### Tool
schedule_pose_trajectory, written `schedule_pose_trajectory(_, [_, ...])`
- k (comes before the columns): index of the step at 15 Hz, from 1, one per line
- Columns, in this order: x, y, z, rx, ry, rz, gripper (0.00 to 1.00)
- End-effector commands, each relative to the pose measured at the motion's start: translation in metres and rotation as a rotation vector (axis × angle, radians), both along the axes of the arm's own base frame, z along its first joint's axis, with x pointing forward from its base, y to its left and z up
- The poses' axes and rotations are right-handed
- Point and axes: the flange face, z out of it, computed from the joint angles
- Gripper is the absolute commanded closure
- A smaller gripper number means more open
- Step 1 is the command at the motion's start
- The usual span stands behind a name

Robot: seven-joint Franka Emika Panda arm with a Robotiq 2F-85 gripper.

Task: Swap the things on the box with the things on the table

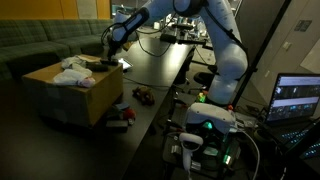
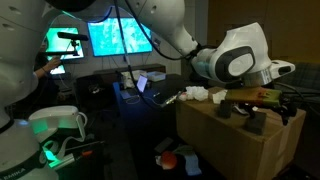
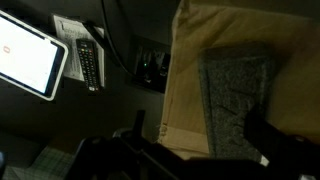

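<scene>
A cardboard box (image 1: 70,90) holds white cloths (image 1: 72,70) and some dark items (image 2: 236,108); it also shows in an exterior view (image 2: 240,145). My gripper (image 1: 108,48) hangs just above the box's far end. In the wrist view the box top (image 3: 185,80) carries a grey felt-like piece (image 3: 240,90), which lies under my gripper (image 3: 200,140). The dark fingers stand wide apart with nothing held between them. A small red object (image 1: 142,96) and other small items (image 1: 120,116) lie low on the dark floor beside the box.
A lit tablet (image 3: 30,55) and a remote (image 3: 88,62) lie on the dark table (image 3: 110,110) beside the box. Monitors (image 2: 118,38) glow behind, and a laptop (image 1: 298,98) stands beside the arm's base. Cables and gear crowd the desk (image 1: 175,38).
</scene>
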Motion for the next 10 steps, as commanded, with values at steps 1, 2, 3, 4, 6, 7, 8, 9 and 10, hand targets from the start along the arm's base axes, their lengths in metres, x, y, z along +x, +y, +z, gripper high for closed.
schedule_pose_trajectory(1, [0.015,-0.013,-0.004,0.034,-0.003,0.044,0.00])
schedule_pose_trajectory(2, [0.015,-0.013,-0.005,0.046,0.002,0.059,0.00])
schedule_pose_trajectory(3, [0.015,-0.012,-0.004,0.066,0.009,0.080,0.00])
schedule_pose_trajectory(4, [0.015,-0.007,-0.003,0.092,0.022,0.109,0.00])
schedule_pose_trajectory(6, [0.011,0.003,0.001,0.156,0.051,0.184,0.00])
schedule_pose_trajectory(7, [0.008,0.008,0.002,0.182,0.069,0.219,0.00])
schedule_pose_trajectory(8, [0.006,0.014,0.001,0.200,0.089,0.246,0.00])
schedule_pose_trajectory(9, [0.005,0.017,0.001,0.211,0.106,0.263,0.00])
schedule_pose_trajectory(10, [0.004,0.019,-0.002,0.226,0.124,0.274,0.00])
